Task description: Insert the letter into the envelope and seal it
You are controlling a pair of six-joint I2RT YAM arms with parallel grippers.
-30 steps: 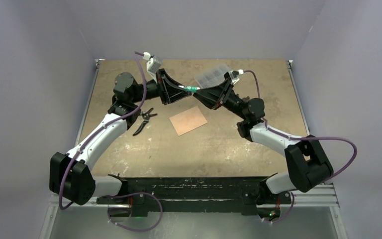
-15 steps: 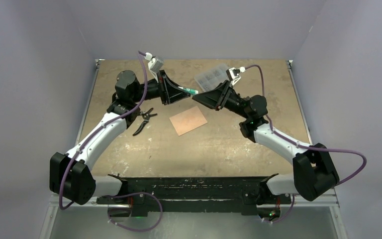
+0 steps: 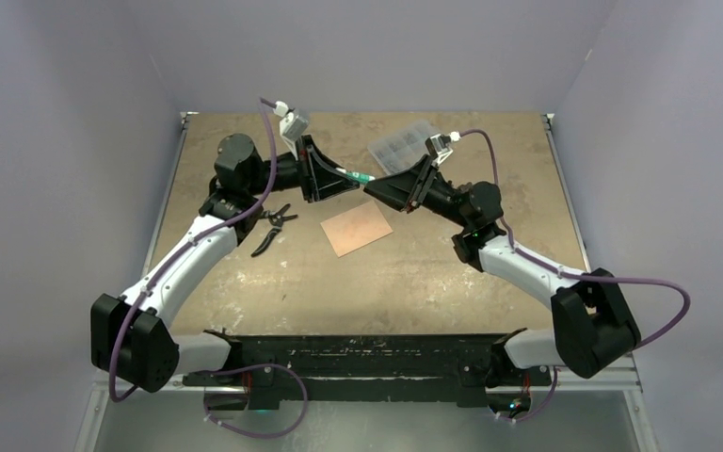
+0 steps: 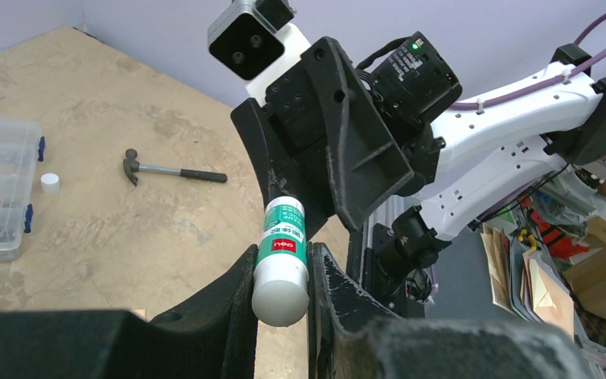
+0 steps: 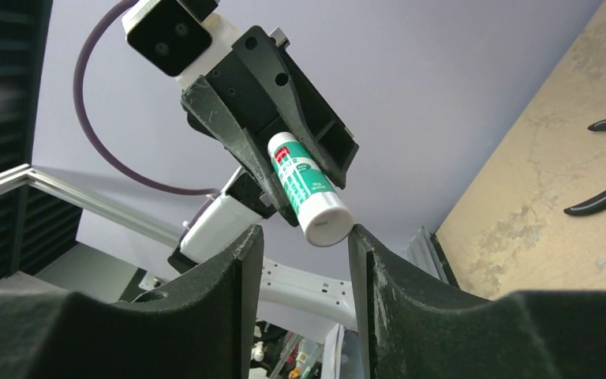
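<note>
Turning the glue stick's base looks to be the step in hand. Both arms are raised over the far middle of the table [image 3: 414, 273], meeting tip to tip around a green-and-white glue stick [image 4: 282, 253]. The left claw [image 4: 284, 264] is clenched on one white end of the stick, which points out toward the other arm. The right claw [image 5: 304, 237] is released, its two fingers straddling the opposite white end. In its own wrist view the stick lies against the right-hand finger, with a clear gap on the other side, so that end is bracketed, not gripped.

The envelope [image 3: 357, 227] lies flat on the table at a slant, just nearer than the two claws and touched by neither arm. No separate sheet shows anywhere, so I judge the letter is already inside. Whether the flap stands open cannot be told from above.

To do this well, the right claw should centre itself on the stick before closing. Both fingers then land together and do not shove the stick sideways in the left grip. It should close on the base knob alone, not across the seam with the body. The turn should run evenly around the stick's long axis, while the left claw holds firm. A crooked turn could wrench the stick loose and drop it onto the envelope. Black pliers [image 3: 273, 226] lie left of the envelope and a clear parts box [image 3: 397, 143] sits toward the far edge, both apart from the work.
</note>
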